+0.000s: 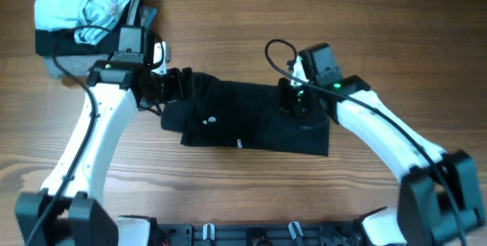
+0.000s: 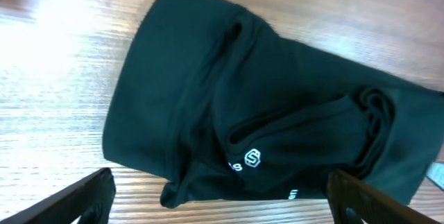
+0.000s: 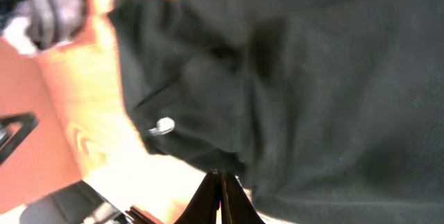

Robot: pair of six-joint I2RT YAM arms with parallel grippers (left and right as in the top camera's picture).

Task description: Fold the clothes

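A black garment (image 1: pixel 251 120) with small white logos lies folded flat on the middle of the wooden table. My left gripper (image 1: pixel 179 84) is open at its left end. In the left wrist view its fingers (image 2: pixel 222 200) stand wide apart over bare wood, with the garment (image 2: pixel 277 113) just ahead of them and nothing held. My right gripper (image 1: pixel 294 101) is at the garment's far edge on the right. In the right wrist view its fingers (image 3: pixel 220 182) are closed together right at the fabric's edge (image 3: pixel 312 85), above it and holding nothing.
A pile of clothes (image 1: pixel 87 10), light blue on top of black and grey, sits at the far left corner of the table. Bare wood (image 1: pixel 228 193) lies in front of the garment, and more (image 1: pixel 426 40) to the right.
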